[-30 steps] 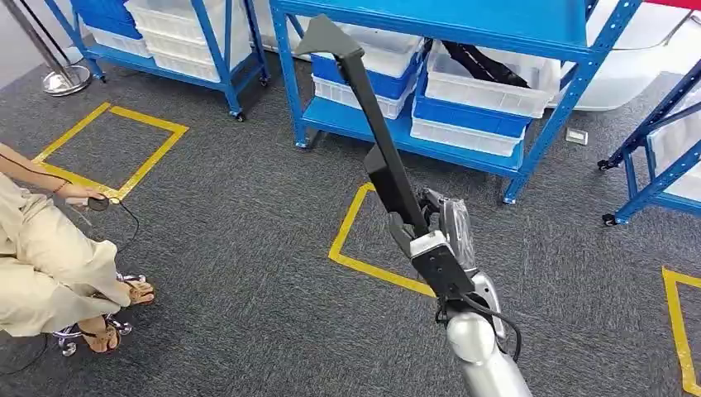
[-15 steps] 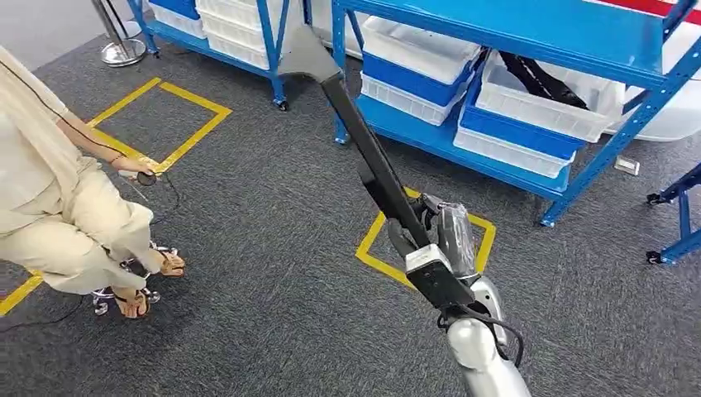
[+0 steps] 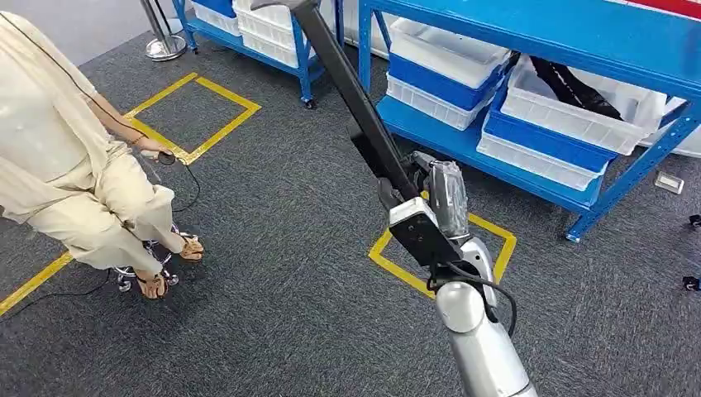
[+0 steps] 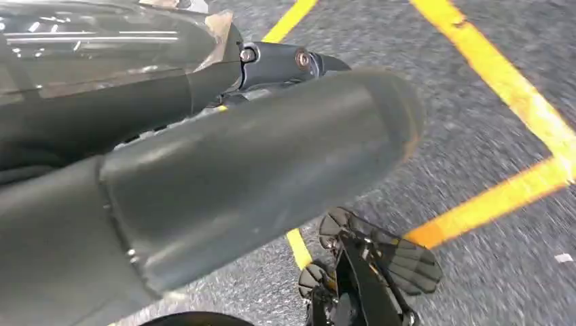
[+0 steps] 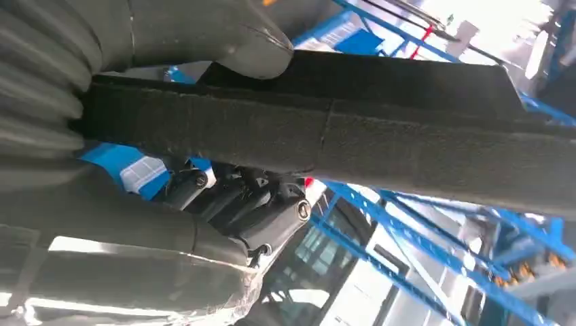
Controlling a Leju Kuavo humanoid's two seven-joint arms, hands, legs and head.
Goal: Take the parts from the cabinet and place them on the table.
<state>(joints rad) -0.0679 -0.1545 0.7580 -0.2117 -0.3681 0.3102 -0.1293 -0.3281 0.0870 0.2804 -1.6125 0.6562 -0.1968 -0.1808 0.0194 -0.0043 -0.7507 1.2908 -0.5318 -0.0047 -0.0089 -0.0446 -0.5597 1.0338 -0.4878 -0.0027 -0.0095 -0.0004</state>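
View swung left, cam moved.
Blue rack (image 3: 529, 99) now sits further right, seated person (image 3: 74, 165) further into frame; yellow floor square (image 3: 442, 248) under right hand (image 3: 434, 203).

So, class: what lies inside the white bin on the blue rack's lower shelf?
Long black parts lie inside the white bin; the bin wall and the shelf above cover their ends.

There's the part (image 3: 355, 95), a long flat black bar with a matte, slightly rough surface, widening into a flared wedge at its far tip. It's up in the air, slanting from the right hand (image 3: 430, 211) away toward eleven o'clock and rising over the grey carpet. The hand grips it near the lower end, thumb (image 5: 204, 30) pressed over one face, fingers (image 5: 265, 204) curled behind the other.
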